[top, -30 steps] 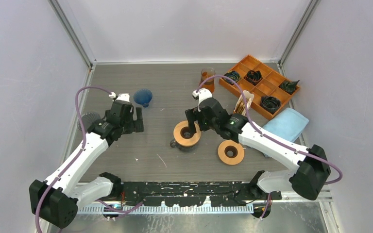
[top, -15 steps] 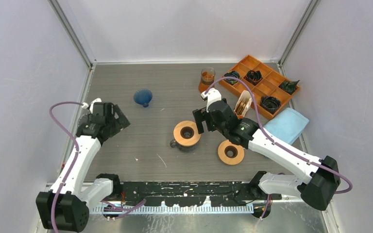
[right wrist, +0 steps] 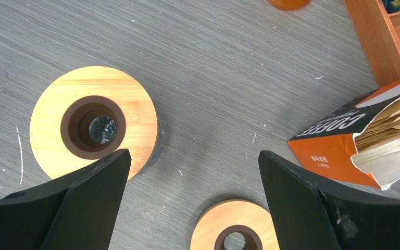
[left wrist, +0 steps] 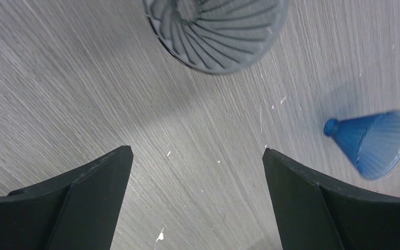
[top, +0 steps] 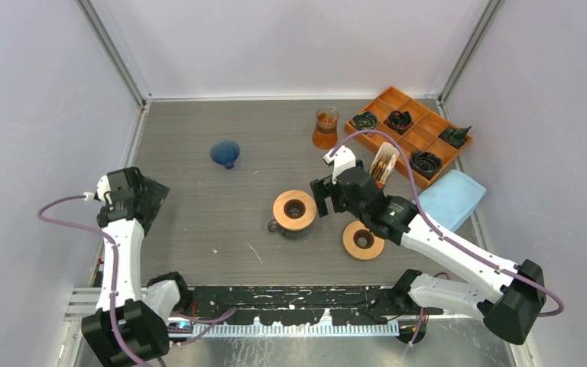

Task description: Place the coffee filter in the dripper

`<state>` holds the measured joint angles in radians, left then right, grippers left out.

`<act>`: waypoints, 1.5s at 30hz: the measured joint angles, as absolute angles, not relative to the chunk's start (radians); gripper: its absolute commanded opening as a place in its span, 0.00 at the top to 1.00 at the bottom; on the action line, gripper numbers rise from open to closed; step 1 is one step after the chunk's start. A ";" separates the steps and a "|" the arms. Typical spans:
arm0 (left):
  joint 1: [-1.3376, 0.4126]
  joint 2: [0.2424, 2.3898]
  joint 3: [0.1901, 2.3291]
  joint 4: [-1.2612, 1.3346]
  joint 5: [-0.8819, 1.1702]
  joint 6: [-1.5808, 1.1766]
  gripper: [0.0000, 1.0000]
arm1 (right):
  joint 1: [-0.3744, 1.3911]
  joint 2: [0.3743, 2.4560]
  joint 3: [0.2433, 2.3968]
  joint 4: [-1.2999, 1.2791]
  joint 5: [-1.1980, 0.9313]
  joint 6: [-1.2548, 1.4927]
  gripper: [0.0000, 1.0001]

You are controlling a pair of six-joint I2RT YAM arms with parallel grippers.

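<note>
The right gripper (right wrist: 194,156) is hanging wide open and gripping nothing, its jaws straddling bare bench between the wooden ring stand (right wrist: 94,127) and the opened coffee filter box (right wrist: 338,138). The brown paper filters (right wrist: 390,130) are sticking out of that box, outside the jaws, near the bench's far right corner beside the orange tray (right wrist: 372,36). The left gripper (left wrist: 198,156) is gaping empty near the left edge, with the grey ribbed dripper (left wrist: 216,31) sitting just ahead of its fingertips and the blue dripper (left wrist: 375,143) standing upright off to one side.

Brown paper filters (right wrist: 390,129) poke from their orange box (right wrist: 329,136), while the blue ribbed dripper (left wrist: 373,143) stands upright.
</note>
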<state>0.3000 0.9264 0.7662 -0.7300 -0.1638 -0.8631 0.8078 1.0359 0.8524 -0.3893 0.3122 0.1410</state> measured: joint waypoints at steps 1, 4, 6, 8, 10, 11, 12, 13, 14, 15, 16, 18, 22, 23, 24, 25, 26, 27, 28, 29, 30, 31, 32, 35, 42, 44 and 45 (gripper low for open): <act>0.316 0.933 0.766 -0.728 -0.159 -0.873 0.02 | 0.808 1.034 0.850 -0.388 0.312 0.137 0.00; 0.389 0.958 0.766 -0.708 -0.141 -0.913 0.06 | 0.808 1.024 0.842 -0.386 0.312 0.130 0.00; 0.422 0.974 0.766 -0.689 -0.137 -0.935 0.08 | 0.808 1.016 0.838 -0.386 0.312 0.126 0.00; 0.450 0.994 0.766 -0.667 -0.137 -0.955 0.11 | 0.808 1.010 0.837 -0.384 0.313 0.123 0.00; 0.469 1.007 0.762 -0.638 -0.137 -0.972 0.16 | 0.808 1.006 0.837 -0.378 0.313 0.119 0.00; 0.476 1.012 0.760 -0.625 -0.137 -0.981 0.19 | 0.808 1.006 0.836 -0.376 0.313 0.118 0.00; 0.484 1.018 0.757 -0.609 -0.137 -0.992 0.23 | 0.808 1.006 0.836 -0.373 0.313 0.115 0.00; 0.492 1.026 0.753 -0.593 -0.136 -1.000 0.26 | 0.808 1.006 0.835 -0.372 0.313 0.113 0.00; 0.500 1.039 0.749 -0.575 -0.133 -1.014 0.29 | 0.808 1.006 0.834 -0.371 0.313 0.110 0.00; 0.505 1.052 0.746 -0.562 -0.131 -1.021 0.32 | 0.808 1.006 0.834 -0.371 0.313 0.108 0.00; 0.510 1.066 0.742 -0.550 -0.129 -1.030 0.35 | 0.808 1.007 0.834 -0.370 0.313 0.107 0.00; 0.518 1.092 0.734 -0.528 -0.128 -1.044 0.42 | 0.808 1.008 0.834 -0.368 0.313 0.106 0.00; 0.527 1.132 0.721 -0.497 -0.128 -1.063 0.52 | 0.808 1.014 0.834 -0.366 0.317 0.102 0.00; 0.529 1.139 0.719 -0.491 -0.128 -1.066 0.54 | 0.808 1.017 0.834 -0.366 0.318 0.101 0.00; 0.532 1.145 0.715 -0.480 -0.128 -1.067 0.56 | 0.808 1.021 0.834 -0.366 0.320 0.100 0.00; 0.533 1.151 0.713 -0.474 -0.128 -1.068 0.58 | 0.808 1.025 0.834 -0.366 0.321 0.099 0.00; 0.536 1.159 0.711 -0.467 -0.128 -1.068 0.60 | 0.808 1.029 0.833 -0.366 0.321 0.098 0.00; 0.538 1.165 0.710 -0.461 -0.128 -1.069 0.63 | 0.808 1.033 0.833 -0.366 0.321 0.098 0.00; 0.539 1.174 0.710 -0.457 -0.128 -1.069 0.67 | 0.808 1.036 0.833 -0.366 0.322 0.096 0.00; 0.542 1.182 0.710 -0.453 -0.128 -1.071 0.69 | 0.808 1.037 0.832 -0.366 0.322 0.095 0.00; 0.543 1.189 0.710 -0.451 -0.128 -1.070 0.72 | 0.808 1.039 0.831 -0.366 0.323 0.094 0.00; 0.545 1.194 0.709 -0.449 -0.128 -1.071 0.75 | 0.808 1.039 0.831 -0.366 0.324 0.092 0.00; 0.546 1.198 0.709 -0.447 -0.127 -1.070 0.78 | 0.808 1.039 0.831 -0.366 0.326 0.091 0.00; 0.546 1.198 0.708 -0.443 -0.128 -1.067 0.89 | 0.808 1.039 0.831 -0.366 0.330 0.087 0.00; 0.548 1.181 0.724 -0.445 -0.121 -1.041 1.00 | 0.808 1.039 0.831 -0.366 0.331 0.084 0.00; 0.549 1.177 0.733 -0.463 -0.121 -1.023 1.00 | 0.808 1.039 0.831 -0.367 0.331 0.084 0.00; 0.550 1.177 0.737 -0.474 -0.120 -1.010 1.00 | 0.808 1.039 0.831 -0.367 0.330 0.084 0.00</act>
<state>0.5495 1.1774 0.7368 -0.4744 -0.1204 -1.0096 0.8078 1.0393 0.8314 -0.3668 0.3302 0.0841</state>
